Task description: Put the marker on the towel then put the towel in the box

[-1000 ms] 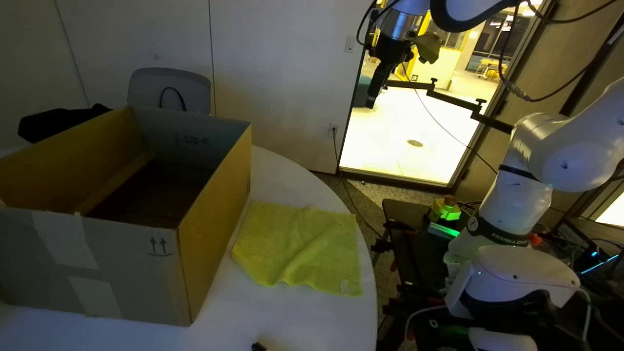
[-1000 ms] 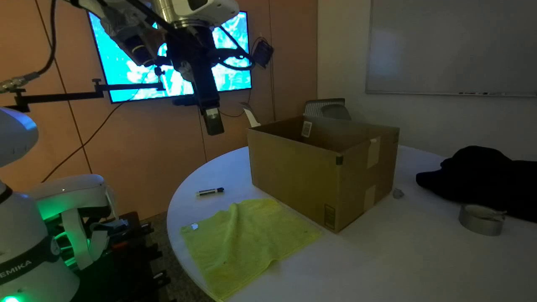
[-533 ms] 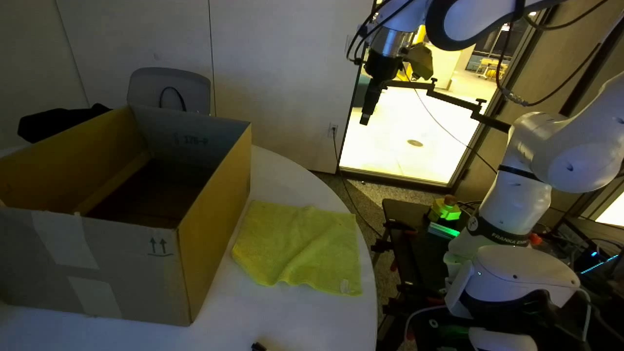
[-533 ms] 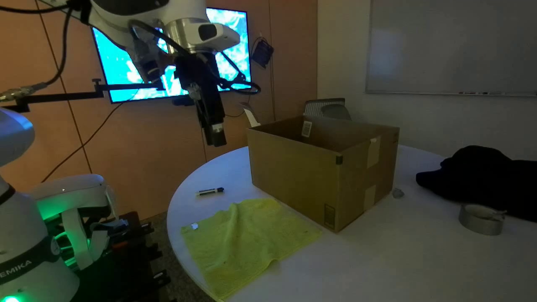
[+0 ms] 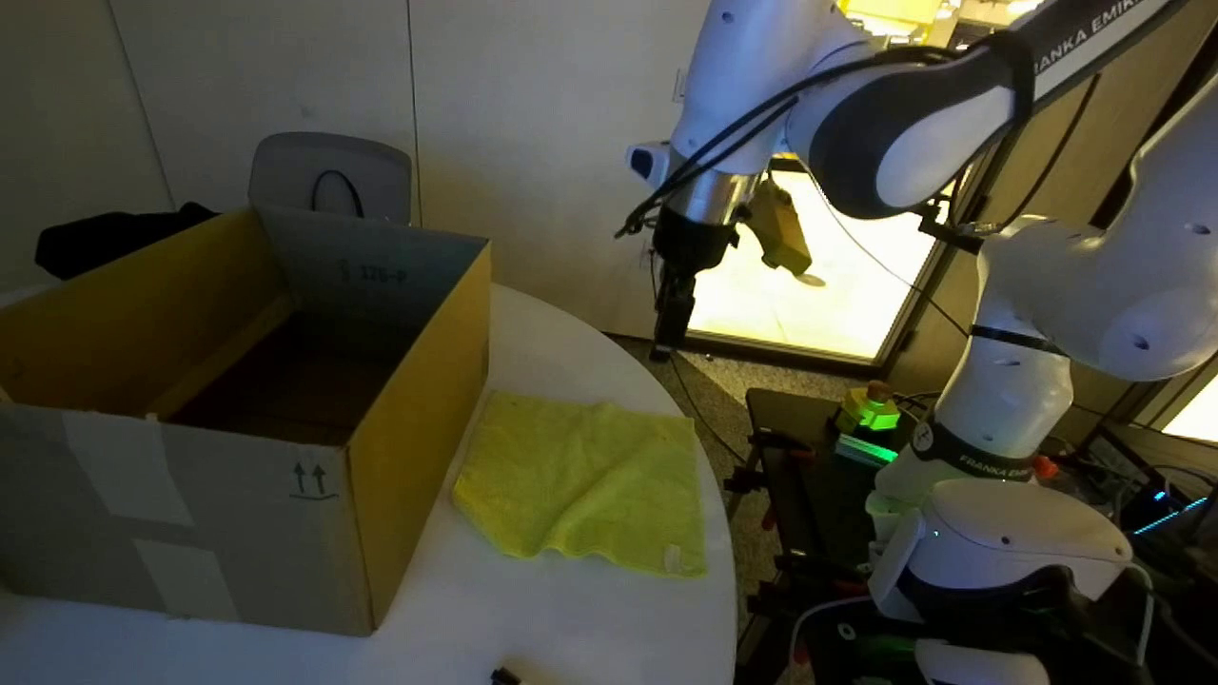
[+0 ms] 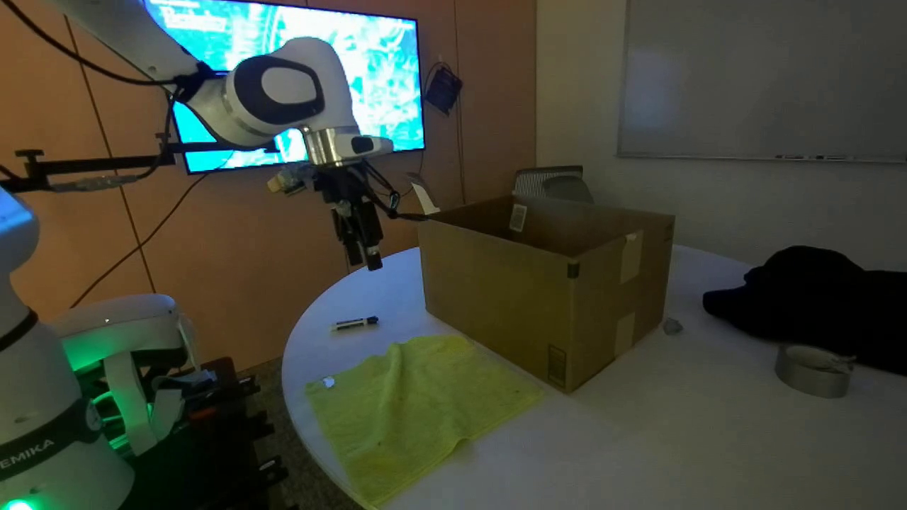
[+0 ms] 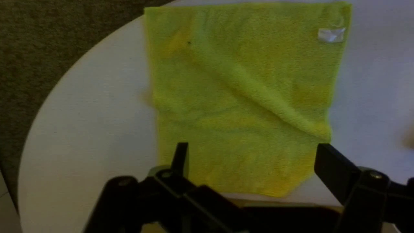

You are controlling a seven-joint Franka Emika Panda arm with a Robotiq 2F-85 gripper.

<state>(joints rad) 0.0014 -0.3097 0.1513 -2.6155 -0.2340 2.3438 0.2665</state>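
Note:
The yellow-green towel (image 5: 585,480) lies spread with a diagonal fold on the white table, also in an exterior view (image 6: 425,407) and the wrist view (image 7: 239,97). The black and white marker (image 6: 356,324) lies on the table beside the towel; only its dark end (image 5: 504,676) shows at the bottom of an exterior view. The open-topped cardboard box (image 5: 419,447) stands beside the towel, also in an exterior view (image 6: 496,297). My gripper (image 7: 252,145) is open and empty, pointing down above the table, fingers wide apart. It also shows in both exterior views (image 5: 661,354) (image 6: 365,263).
A grey tape roll (image 6: 813,372), a small crumpled piece (image 6: 672,326) and a black cloth heap (image 6: 808,297) lie on the table past the box. A grey chair (image 5: 328,171) stands behind the box. The round table edge (image 5: 728,533) is close to the towel.
My arm has come down and forward, bringing the gripper lower, closer to the table. The towel, the marker and the box have not moved.

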